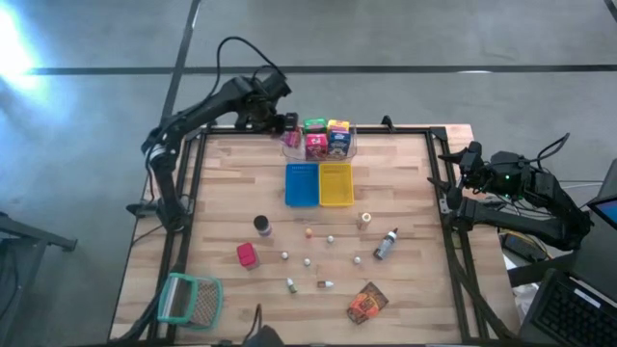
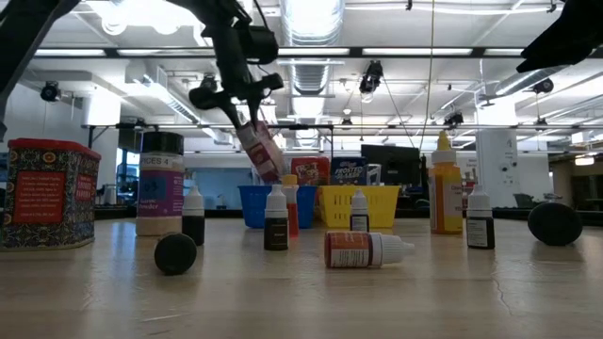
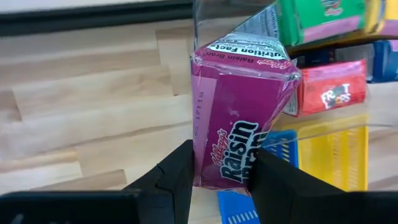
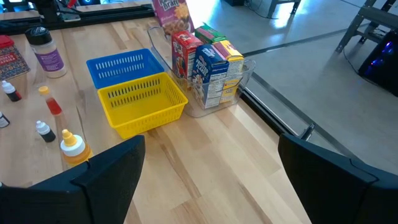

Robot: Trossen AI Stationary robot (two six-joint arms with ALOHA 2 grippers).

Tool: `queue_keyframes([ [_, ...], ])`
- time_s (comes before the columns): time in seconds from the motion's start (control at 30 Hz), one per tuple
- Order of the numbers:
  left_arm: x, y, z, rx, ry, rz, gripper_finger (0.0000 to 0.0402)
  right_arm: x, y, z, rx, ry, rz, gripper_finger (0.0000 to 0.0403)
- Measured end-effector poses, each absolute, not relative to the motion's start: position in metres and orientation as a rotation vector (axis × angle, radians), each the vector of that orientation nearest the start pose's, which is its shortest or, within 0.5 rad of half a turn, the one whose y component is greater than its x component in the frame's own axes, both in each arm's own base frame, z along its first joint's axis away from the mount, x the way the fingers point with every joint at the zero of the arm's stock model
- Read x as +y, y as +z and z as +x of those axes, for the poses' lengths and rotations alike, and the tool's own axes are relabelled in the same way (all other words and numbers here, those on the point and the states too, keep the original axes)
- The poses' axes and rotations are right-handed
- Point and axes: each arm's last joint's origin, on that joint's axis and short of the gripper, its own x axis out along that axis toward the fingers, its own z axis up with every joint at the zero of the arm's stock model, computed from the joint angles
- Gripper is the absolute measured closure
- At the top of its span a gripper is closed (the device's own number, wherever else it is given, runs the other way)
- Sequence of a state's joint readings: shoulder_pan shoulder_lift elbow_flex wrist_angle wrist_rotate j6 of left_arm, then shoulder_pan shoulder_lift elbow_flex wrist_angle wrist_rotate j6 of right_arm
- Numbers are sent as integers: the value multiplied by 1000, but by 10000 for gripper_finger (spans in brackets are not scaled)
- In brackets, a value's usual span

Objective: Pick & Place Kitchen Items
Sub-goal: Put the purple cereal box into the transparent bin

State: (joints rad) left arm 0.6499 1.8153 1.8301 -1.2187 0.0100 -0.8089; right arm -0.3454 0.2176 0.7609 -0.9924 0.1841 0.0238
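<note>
Wooden slats of the table stretch under bright workshop lights as the left pincer hangs at the far edge, clamped on a pink raisin bran box. That box stands roughly upright between its fingers, over the left end of the clear tub already packed with other cereal boxes; whether it touches the tub's wall is hard to tell. Small bottles and other groceries lie scattered on the near half. At the table's right edge waits the right pincer, spread wide and empty, well apart from the tub.
</note>
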Motion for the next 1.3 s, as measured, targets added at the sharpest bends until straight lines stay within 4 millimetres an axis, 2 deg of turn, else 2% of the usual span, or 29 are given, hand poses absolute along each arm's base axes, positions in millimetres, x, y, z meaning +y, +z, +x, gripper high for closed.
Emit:
queue_keyframes([
  [0.37,226,314,305,897,1031,-1105,266,-14,297,24,447,-526,60,39],
  [0.8,234,294,316,950,1014,-1052,263,-14,297,24,447,-526,60,39],
  [1.13,235,291,318,975,956,-1029,182,-14,297,24,447,-526,60,39],
  [1.3,235,294,317,973,924,-1005,162,-14,297,24,447,-526,59,39],
])
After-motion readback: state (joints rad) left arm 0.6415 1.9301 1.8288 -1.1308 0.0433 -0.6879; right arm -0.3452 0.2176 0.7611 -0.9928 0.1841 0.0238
